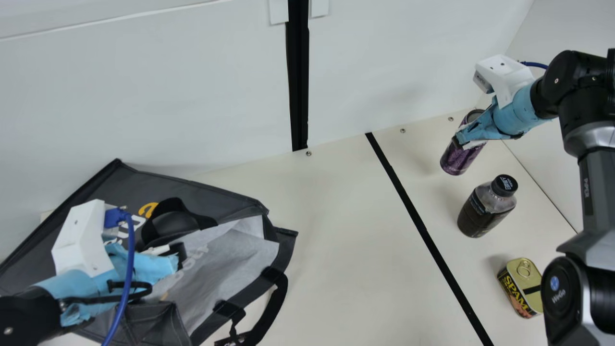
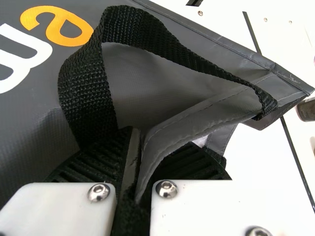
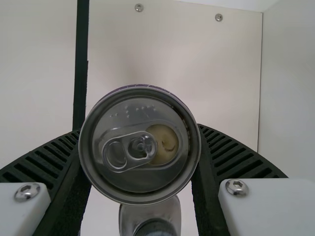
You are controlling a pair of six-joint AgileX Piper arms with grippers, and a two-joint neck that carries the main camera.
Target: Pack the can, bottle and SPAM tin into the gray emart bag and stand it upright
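On the left of the main view my left gripper (image 1: 168, 257) is at the open mouth of the gray bag (image 1: 187, 185), which lies on its side. In the left wrist view the gripper (image 2: 134, 167) is shut on the bag's rim fabric (image 2: 192, 120), beside a black handle (image 2: 88, 93). At the far right my right gripper (image 1: 470, 137) has its fingers against both sides of the purple can (image 1: 457, 158); in the right wrist view the gripper (image 3: 140, 147) holds the can (image 3: 138, 110) between its fingers. The dark bottle (image 1: 480, 211) and the SPAM tin (image 1: 521, 288) stand nearer on the table.
A black tape line (image 1: 423, 226) crosses the cream table (image 1: 336, 240) between the bag and the three items. White walls (image 1: 192, 96) rise behind and at the right. My right arm (image 1: 598, 192) extends along the right side, close to the tin. A bag handle (image 1: 274, 307) lies toward the middle.
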